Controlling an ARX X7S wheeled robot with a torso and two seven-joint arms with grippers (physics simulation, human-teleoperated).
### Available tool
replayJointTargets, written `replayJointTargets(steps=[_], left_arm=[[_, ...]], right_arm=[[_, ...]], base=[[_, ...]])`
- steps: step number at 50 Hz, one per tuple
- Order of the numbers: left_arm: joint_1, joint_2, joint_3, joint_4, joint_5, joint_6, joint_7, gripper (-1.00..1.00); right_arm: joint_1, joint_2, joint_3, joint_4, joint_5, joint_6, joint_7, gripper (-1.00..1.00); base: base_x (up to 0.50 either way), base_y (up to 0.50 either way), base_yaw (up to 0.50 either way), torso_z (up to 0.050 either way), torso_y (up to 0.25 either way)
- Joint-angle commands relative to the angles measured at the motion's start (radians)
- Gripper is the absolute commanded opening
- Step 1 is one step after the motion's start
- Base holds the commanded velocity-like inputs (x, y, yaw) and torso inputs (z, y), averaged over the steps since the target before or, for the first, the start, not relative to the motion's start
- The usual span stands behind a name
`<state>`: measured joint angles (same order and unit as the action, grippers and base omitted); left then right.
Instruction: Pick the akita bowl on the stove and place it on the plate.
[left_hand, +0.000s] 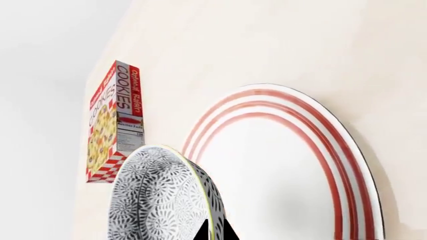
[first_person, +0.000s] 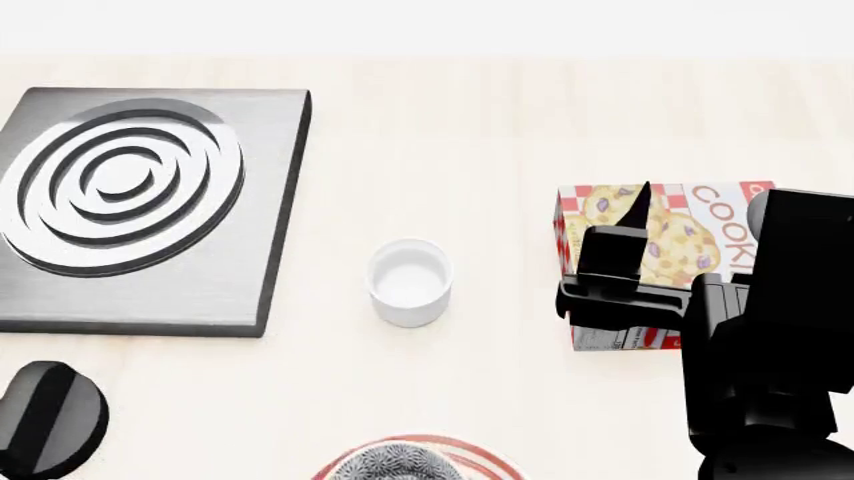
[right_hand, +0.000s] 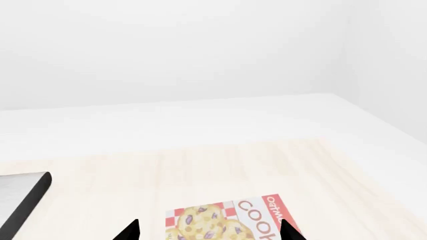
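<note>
Akita bowl (left_hand: 163, 197) at the left gripper (left_hand: 215, 231), over the plate (left_hand: 293, 165).
Left jaws' state cannot be told; right gripper (right_hand: 208, 229) gapes over the cookie box (right_hand: 223, 222).

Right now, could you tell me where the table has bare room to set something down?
Bare wood runs behind the stove and cookie box, and between the white cup and that box. It is crowded near the plate, which carries the akita bowl.

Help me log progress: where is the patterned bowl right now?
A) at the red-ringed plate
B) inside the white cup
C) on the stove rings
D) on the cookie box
A: the stove rings sit bare, while the bowl is against the plate.
</note>
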<state>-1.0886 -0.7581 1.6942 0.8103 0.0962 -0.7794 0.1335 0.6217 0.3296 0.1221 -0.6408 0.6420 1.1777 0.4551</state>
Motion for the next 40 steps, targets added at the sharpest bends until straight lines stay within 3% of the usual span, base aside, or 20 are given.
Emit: replayJointTargets(steps=[1,40], left_arm=[[0.013,0.028,-0.019,0.0,0.052,-0.003,0.003,-1.0],[0.052,0.047,-0.029,-0.076,0.045,0.022,-0.029,-1.0]], right_arm=[[0.0,-0.018,0.021,0.002,-0.016,-0.003,-0.017,1.0],[-0.002,-0.009,0.016,0.006,0.001,-0.013,-0.003,1.0]], base=[[0.0,0.0,0.0,0.0,0.0],[0.0,0.0,0.0,0.0,0.0]])
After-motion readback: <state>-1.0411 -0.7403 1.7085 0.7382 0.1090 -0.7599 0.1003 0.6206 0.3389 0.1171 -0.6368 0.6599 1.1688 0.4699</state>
